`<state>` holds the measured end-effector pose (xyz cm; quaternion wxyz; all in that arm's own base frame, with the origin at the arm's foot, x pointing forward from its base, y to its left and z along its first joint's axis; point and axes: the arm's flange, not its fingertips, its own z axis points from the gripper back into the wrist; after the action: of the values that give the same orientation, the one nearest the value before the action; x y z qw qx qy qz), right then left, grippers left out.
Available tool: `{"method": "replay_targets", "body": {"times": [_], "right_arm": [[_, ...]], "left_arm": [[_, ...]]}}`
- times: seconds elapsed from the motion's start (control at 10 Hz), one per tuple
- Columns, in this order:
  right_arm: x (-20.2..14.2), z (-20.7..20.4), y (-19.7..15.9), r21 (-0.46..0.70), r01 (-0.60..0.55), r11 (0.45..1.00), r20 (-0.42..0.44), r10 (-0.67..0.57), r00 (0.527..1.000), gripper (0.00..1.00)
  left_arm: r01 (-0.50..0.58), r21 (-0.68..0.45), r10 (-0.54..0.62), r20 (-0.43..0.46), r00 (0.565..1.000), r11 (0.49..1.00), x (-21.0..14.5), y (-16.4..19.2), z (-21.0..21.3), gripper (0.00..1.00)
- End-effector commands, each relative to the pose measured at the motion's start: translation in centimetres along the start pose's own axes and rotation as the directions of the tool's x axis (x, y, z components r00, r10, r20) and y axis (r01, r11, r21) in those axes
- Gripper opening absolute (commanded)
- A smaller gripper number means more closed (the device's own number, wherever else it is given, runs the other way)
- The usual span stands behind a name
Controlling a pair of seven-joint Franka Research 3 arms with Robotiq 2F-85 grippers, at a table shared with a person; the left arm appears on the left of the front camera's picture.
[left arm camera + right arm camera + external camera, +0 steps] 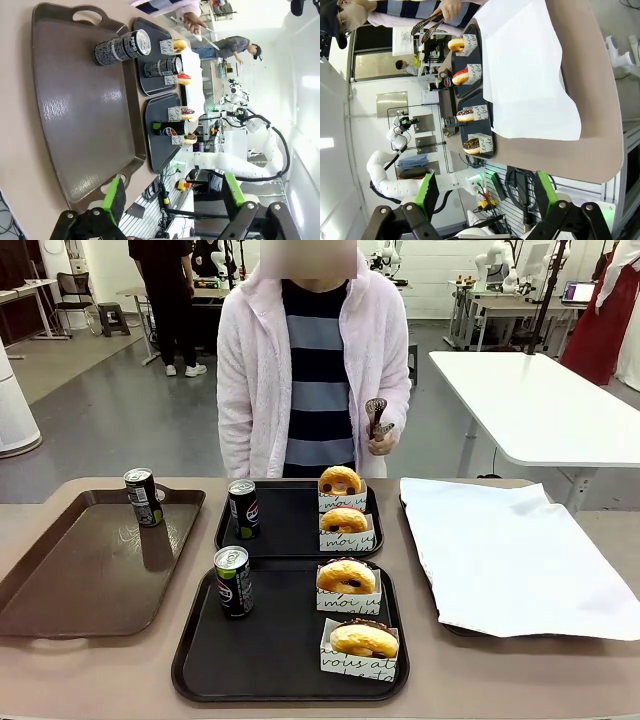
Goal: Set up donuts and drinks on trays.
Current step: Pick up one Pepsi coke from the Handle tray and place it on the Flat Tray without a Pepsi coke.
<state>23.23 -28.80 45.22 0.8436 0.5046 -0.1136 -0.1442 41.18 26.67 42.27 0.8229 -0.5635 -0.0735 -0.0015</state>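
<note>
Both black trays look nearly set: the near tray (200,660) holds a soda can (233,581) at its left and two sleeved donuts at its right, both chocolate-iced, one (346,578) behind the other. The far tray (290,535) mirrors that, with a can (243,508) on the left and two donuts, one plain glazed and one red-iced, (344,521) in paper sleeves on the right. One spare can (143,496) stands upright in the far corner of the brown handled tray (60,580), so we'd guess that is leftover stock or one last placement; can't tell which. The paper-lined tray (500,550) on the right has no donuts on it. The person across the bench (420,680) holds tongs (377,420) upright at chest height, clear of the trays. Our left pincer (172,192) hangs wide apart and holds nothing, above the brown tray's near handle. Our right pincer (482,192) is likewise spread with nothing between the pads, off the bench end by the paper-lined tray.
</note>
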Motion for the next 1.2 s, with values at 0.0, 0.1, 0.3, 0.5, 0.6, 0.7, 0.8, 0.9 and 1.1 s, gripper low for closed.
{"method": "replay_targets", "body": {"times": [0.0, 0.1, 0.3, 0.5, 0.6, 0.7, 0.8, 0.9, 1.1], "right_arm": [[0.0, 0.01, 0.05, 0.009, -0.006, 1.0, -0.003, 0.006, 1.0, 1.0], [0.0, 0.01, 0.05, 0.009, -0.006, 1.0, -0.003, 0.006, 1.0, 1.0], [0.0, 0.01, 0.05, 0.009, -0.006, 1.0, -0.003, 0.006, 1.0, 1.0], [0.0, 0.01, 0.05, 0.009, -0.006, 1.0, -0.003, 0.006, 1.0, 1.0], [0.0, 0.01, 0.05, 0.009, -0.006, 1.0, -0.003, 0.006, 1.0, 1.0], [0.0, 0.01, 0.05, 0.009, -0.006, 1.0, -0.003, 0.006, 1.0, 1.0], [0.0, 0.01, 0.05, 0.009, -0.006, 1.0, -0.003, 0.006, 1.0, 1.0], [0.0, 0.01, 0.05, 0.009, -0.006, 1.0, -0.003, 0.006, 1.0, 1.0], [0.0, 0.01, 0.05, 0.009, -0.006, 1.0, -0.003, 0.006, 1.0, 1.0]], "left_arm": [[0.0, 0.006, 0.0, -0.002, 1.0, 1.0, -0.17, 0.07, 0.16, 1.0], [0.0, 0.006, 0.0, -0.002, 1.0, 1.0, -0.17, 0.07, 0.16, 1.0], [0.0, 0.006, 0.0, -0.002, 1.0, 1.0, -0.17, 0.07, 0.16, 1.0], [0.0, 0.006, 0.0, -0.002, 1.0, 1.0, -0.17, 0.07, 0.16, 1.0], [0.0, 0.006, 0.0, -0.002, 1.0, 1.0, -0.17, 0.07, 0.16, 1.0], [0.0, 0.006, 0.0, -0.002, 1.0, 1.0, -0.17, 0.07, 0.16, 1.0], [0.0, 0.006, 0.0, -0.002, 1.0, 1.0, -0.17, 0.07, 0.16, 1.0], [0.0, 0.006, 0.0, -0.002, 1.0, 1.0, -0.17, 0.07, 0.16, 1.0], [0.0, 0.006, 0.0, -0.002, 1.0, 1.0, -0.17, 0.07, 0.16, 1.0]]}}
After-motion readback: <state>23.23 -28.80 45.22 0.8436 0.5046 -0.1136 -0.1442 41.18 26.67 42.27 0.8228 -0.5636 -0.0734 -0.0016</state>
